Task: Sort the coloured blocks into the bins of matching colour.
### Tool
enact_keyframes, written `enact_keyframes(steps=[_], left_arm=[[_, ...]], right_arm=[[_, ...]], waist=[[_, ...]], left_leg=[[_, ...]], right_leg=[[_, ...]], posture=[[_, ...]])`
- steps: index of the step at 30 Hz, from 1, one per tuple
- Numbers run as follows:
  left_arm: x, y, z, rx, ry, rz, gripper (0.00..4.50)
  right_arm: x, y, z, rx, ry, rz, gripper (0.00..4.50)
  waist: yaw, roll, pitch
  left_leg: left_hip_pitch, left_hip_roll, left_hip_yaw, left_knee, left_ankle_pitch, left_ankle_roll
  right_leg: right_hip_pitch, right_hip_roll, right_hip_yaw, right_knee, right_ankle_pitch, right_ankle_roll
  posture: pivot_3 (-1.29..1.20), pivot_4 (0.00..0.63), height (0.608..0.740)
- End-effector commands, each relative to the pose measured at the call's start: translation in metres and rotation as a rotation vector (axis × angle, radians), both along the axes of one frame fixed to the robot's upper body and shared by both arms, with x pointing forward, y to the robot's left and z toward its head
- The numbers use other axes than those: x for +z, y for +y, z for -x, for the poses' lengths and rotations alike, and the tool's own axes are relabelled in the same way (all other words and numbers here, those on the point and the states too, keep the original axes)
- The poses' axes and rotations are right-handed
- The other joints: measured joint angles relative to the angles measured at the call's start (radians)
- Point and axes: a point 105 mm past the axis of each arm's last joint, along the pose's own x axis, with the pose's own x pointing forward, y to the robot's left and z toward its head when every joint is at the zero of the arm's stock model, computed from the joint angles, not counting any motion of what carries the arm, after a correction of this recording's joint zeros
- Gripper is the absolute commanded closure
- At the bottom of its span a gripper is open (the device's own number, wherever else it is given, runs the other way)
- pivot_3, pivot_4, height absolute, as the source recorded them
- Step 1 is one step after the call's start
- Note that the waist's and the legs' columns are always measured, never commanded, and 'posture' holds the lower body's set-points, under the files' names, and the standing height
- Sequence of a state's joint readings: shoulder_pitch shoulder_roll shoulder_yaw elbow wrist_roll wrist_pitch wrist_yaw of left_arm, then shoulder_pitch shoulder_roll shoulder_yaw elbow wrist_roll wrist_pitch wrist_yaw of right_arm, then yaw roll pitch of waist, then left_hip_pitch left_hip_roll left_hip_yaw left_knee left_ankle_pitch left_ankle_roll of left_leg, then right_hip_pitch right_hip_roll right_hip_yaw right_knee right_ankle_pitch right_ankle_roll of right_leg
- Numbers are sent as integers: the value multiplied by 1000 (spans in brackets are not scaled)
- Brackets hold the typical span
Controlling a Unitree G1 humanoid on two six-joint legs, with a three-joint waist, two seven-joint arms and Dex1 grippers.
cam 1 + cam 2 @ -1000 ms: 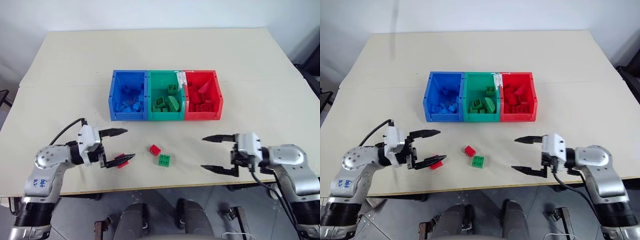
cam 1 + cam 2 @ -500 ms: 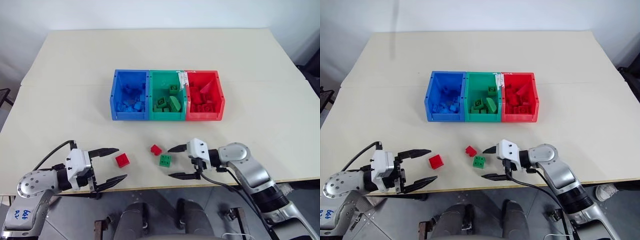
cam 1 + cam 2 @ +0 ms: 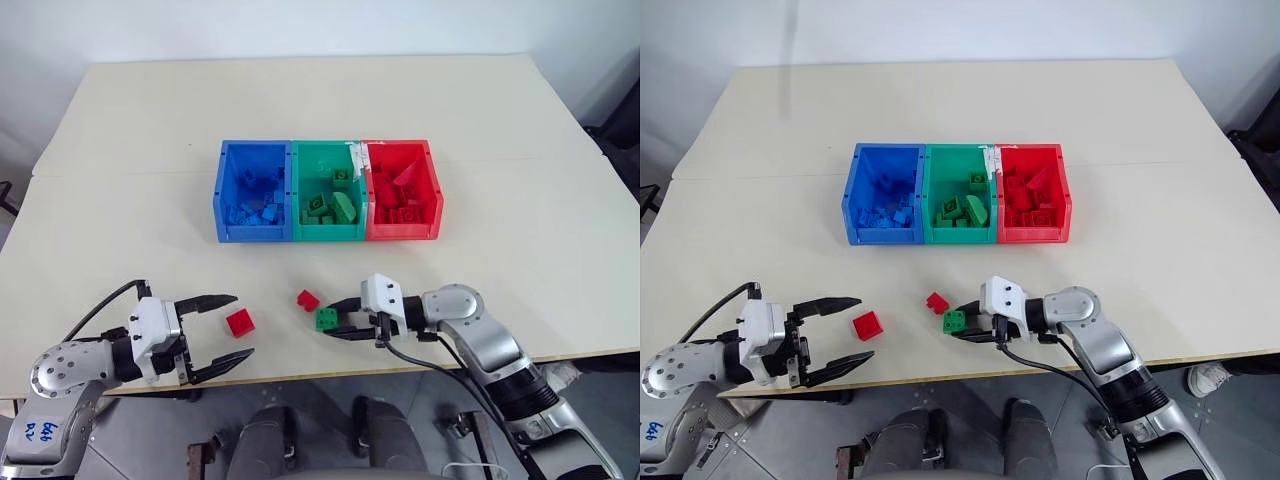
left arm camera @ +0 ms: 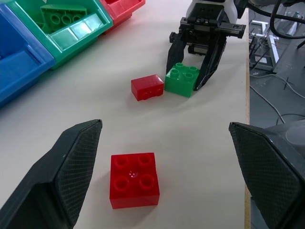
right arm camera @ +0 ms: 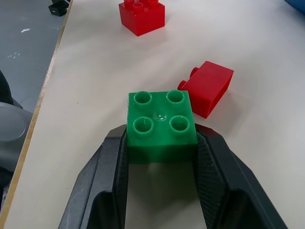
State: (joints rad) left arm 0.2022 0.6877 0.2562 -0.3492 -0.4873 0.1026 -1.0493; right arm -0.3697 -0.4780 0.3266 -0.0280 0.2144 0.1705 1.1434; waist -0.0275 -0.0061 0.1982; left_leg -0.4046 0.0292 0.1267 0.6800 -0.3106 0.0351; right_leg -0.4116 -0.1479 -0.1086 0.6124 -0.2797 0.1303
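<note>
Now clamped: the right gripper (image 5: 161,155) grips a green block (image 5: 161,124) on the table (image 3: 520,210), near its front edge.

Square and four-studded, the green block sits between both black fingers (image 5: 112,167), a small red block (image 3: 308,300) lying on its side just beside it. Another red block (image 3: 240,322), four-studded, rests between the wide-apart fingers of the left gripper (image 3: 228,328), untouched. Blue, green and red bins (image 3: 328,190) stand farther back; their heaped contents are hard to count.

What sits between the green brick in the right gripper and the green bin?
Nothing visible. The right gripper is shut on the green brick, and bare table runs from it to the green bin. The small red brick lies just beside that path.
</note>
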Motion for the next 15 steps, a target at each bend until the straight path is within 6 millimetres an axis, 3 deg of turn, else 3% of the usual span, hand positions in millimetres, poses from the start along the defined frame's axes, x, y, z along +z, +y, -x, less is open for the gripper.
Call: enact_keyframes(steps=[1,5,11,15], left_arm=[[15,-9,-2,-15,-45,41,0],[21,-16,-14,67,3,139,0],[31,-26,-23,84,-21,179,0],[33,-27,-26,84,-39,176,0]], right_arm=[[39,-4,-9,-44,-67,-113,3039],[82,-12,-45,-225,-151,-220,3039],[119,-25,-96,-425,-261,-229,3039],[135,-28,-120,-501,-277,-238,3039]], waist=[[1,0,0],[0,0,0],[-2,0,0],[-4,0,0]], left_leg=[[0,0,0,0,0,0],[0,0,0,0,0,0],[0,0,0,0,0,-1],[0,0,2,0,0,0]], right_leg=[[0,0,0,0,0,0],[0,-1,1,0,0,0],[-2,0,1,8,0,0],[-2,1,1,8,0,0]], posture=[[0,150,740],[0,150,740],[0,150,740],[0,150,740]])
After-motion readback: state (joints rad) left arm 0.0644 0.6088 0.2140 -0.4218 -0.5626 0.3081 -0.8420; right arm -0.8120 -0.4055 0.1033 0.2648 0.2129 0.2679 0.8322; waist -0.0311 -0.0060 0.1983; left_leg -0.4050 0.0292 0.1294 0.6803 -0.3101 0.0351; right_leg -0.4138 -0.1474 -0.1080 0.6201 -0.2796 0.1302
